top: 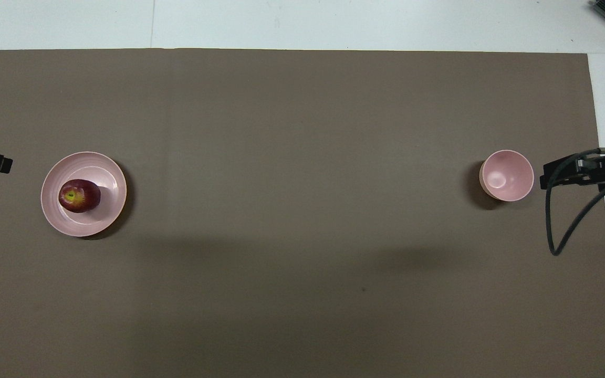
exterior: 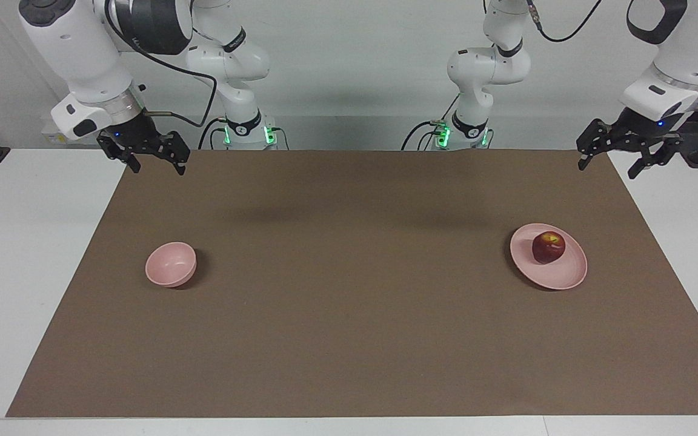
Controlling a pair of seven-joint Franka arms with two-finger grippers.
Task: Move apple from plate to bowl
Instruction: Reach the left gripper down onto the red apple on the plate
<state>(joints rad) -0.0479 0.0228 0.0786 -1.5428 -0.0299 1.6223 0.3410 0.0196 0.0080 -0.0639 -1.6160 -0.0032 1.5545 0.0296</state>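
While we read the facing view from its left edge, we meet the right pincer first, raised over the corner of the brown mat by the robots at the right arm's end of the desk, its fingers spread and holding nothing. Next comes the bowl, upright on the mat. Well apart from it, toward the left arm's end, the plate lies flat with the apple resting on it. Last, the left pincer hangs over the mat's edge, spread and empty.
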